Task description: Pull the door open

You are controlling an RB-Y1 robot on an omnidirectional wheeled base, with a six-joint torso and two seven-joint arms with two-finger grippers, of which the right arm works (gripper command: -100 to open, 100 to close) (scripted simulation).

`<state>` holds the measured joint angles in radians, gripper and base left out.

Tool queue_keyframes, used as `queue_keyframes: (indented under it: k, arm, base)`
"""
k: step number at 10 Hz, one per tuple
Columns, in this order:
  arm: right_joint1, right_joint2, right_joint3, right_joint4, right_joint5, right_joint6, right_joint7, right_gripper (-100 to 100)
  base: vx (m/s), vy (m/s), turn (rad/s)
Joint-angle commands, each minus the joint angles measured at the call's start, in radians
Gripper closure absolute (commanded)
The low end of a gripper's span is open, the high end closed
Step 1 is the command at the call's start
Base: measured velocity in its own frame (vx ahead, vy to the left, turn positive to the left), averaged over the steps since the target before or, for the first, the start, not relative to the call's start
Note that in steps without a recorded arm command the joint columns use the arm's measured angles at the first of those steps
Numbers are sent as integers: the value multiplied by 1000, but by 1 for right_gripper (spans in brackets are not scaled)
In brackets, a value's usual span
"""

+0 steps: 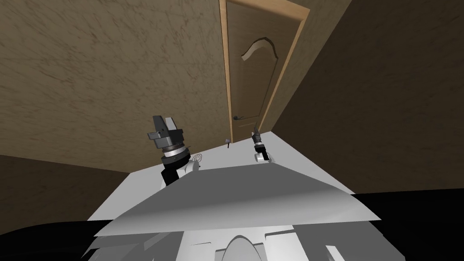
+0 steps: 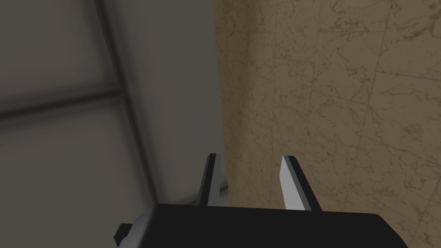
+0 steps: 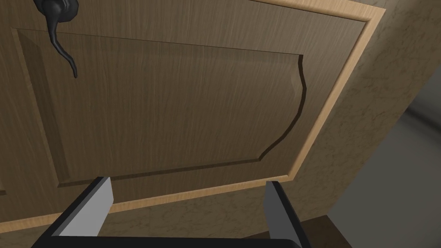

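Beige marbled walls, brown panelled door (image 1: 251,81) in pale frame.
Right gripper (image 3: 188,181) facing door panel, apart from dark handle (image 3: 58,26), fingers wide, empty; left gripper (image 2: 250,157) aside, fingers narrowly parted.

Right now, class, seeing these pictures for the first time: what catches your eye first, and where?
A brown panelled door, shut in its lighter frame, stands ahead between marbled tan walls. Its dark lever handle lies beyond the open right gripper, which faces a recessed panel without touching it.

Right hand (image 3: 188,181) before door (image 3: 172,99), apart from handle (image 3: 53,26) on door's left side.
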<state>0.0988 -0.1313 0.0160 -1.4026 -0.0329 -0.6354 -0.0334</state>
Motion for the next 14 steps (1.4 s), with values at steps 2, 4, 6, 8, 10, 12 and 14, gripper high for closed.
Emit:
queue_keyframes:
  k: [2,4,6,8,10,12,14]
  arm:
    - [-37,-9,-2,79,2,-11,-7,-100]
    - [-71,-18,-3,142,4,-20,-14,-100]
    - [-88,-23,-4,184,5,-25,-18,-100]
    - [-121,-31,-6,251,6,-34,-25,-100]
    - [-154,-39,-8,319,8,-43,-33,-100]
    - [-186,-47,-10,384,9,-52,-40,-100]
    - [-217,-54,-11,439,11,-60,-47,-100]
  base:
    - [65,-8,57]
    - [95,-12,86]
    - [62,-8,33]
    - [87,-10,80]
    - [102,-18,77]
    - [98,-17,76]
    - [97,-17,67]
